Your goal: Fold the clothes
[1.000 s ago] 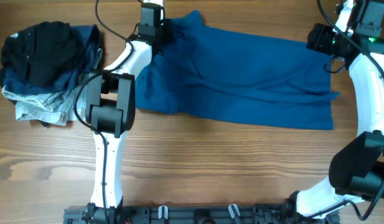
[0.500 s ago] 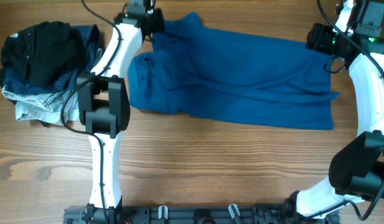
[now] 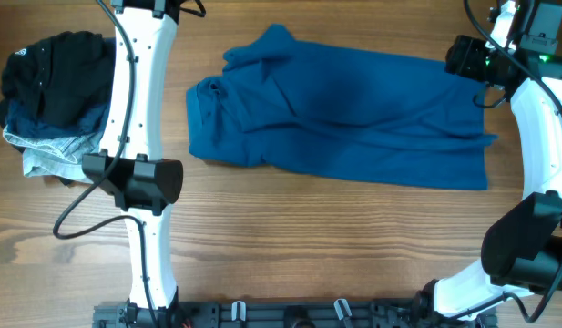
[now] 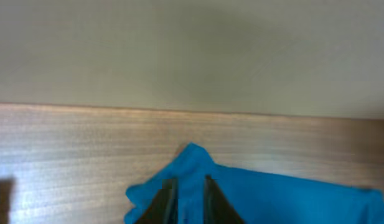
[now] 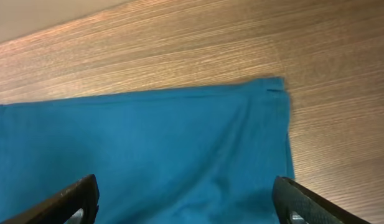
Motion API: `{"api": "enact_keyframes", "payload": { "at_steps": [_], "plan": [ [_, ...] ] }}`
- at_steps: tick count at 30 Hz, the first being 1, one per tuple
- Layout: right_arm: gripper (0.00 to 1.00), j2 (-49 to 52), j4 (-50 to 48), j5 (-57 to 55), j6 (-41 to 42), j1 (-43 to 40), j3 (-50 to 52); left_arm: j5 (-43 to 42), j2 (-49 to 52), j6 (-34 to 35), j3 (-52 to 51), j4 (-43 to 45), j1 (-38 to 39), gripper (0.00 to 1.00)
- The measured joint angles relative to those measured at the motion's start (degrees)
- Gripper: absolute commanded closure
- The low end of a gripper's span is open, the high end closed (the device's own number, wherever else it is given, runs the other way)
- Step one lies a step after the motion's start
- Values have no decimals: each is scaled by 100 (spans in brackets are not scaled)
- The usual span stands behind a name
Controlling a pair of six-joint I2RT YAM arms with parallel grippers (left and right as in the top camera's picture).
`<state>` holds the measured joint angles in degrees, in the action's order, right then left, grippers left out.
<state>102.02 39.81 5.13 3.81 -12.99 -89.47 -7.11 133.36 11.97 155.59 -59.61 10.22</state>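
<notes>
Fingers [image 4: 169,199], left gripper [image 4: 188,200]: nearly closed, empty, clear of the cloth near the far edge. Right gripper [image 5: 185,202]: spread wide, empty, over far right corner of royal-blue shirt [image 3: 353,114]. Shirt: wrinkled, spread centre-to-right on wooden table [image 3: 308,246]. Black garment [image 3: 57,64]: heaped far left.

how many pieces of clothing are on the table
3 visible: a blue shirt spread across the middle, and piled at the left a black garment on top of pale jeans. The dark blue cloth between them may be a fourth.
</notes>
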Motion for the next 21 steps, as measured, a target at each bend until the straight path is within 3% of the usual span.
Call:
{"api": "enact_keyframes", "payload": {
  "at_steps": [12,21],
  "plan": [
    [10,0,48,39,0,0,0,-35,1303,-28,0,763,-378,74],
    [10,0,61,42,0,0,0,-507,2288,13,-13,660,-350,69]
  ]
}}
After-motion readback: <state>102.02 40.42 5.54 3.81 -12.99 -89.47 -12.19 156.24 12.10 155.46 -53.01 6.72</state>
